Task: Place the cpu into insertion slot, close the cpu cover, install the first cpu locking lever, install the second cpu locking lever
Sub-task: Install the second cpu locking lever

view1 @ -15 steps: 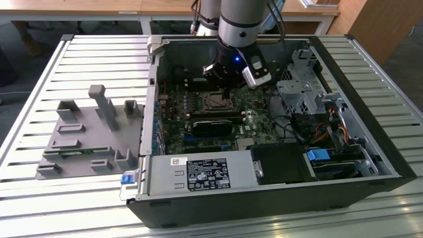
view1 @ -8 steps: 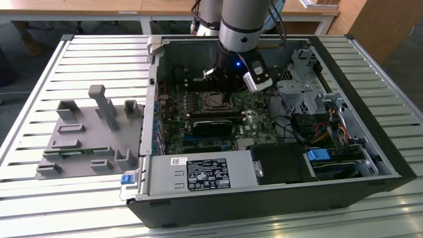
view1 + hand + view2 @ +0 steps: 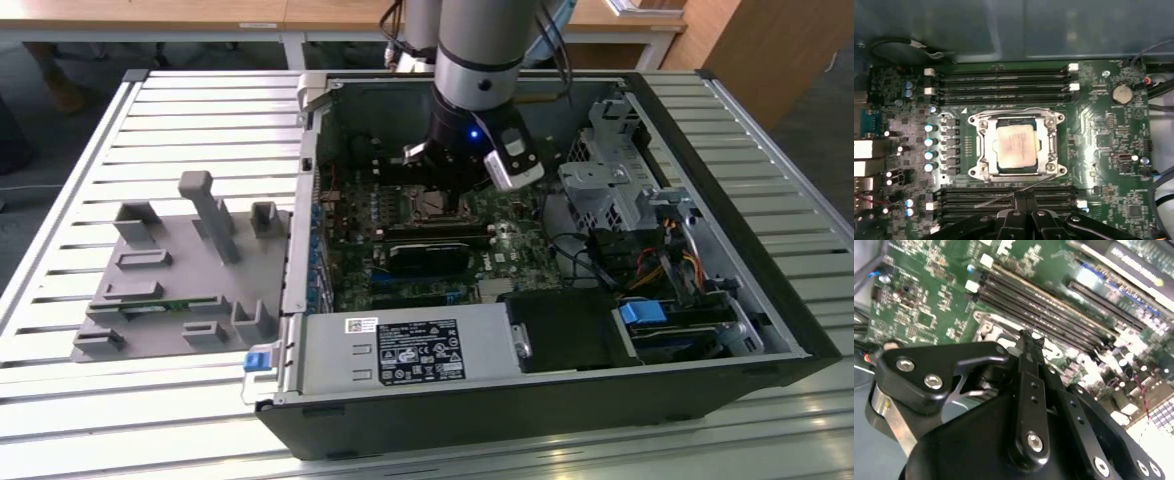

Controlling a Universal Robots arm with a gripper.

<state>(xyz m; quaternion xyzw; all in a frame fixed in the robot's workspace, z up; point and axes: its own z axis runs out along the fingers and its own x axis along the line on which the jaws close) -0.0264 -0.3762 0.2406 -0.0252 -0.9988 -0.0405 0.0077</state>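
Your slatted grey metal bench (image 3: 160, 110) carries the open case; tool (image 3: 1021, 202) pressed together near the silvery cpu (image 3: 1016, 145) seated in its socket.

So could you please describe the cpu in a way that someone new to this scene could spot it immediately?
Start at the open computer case and find the green motherboard on its floor. Between the two banks of long dark memory slots sits a silvery metal frame, the cpu cover. The cpu is the pale, flat square plate in its window, the one smooth, plain metal surface among cluttered components.
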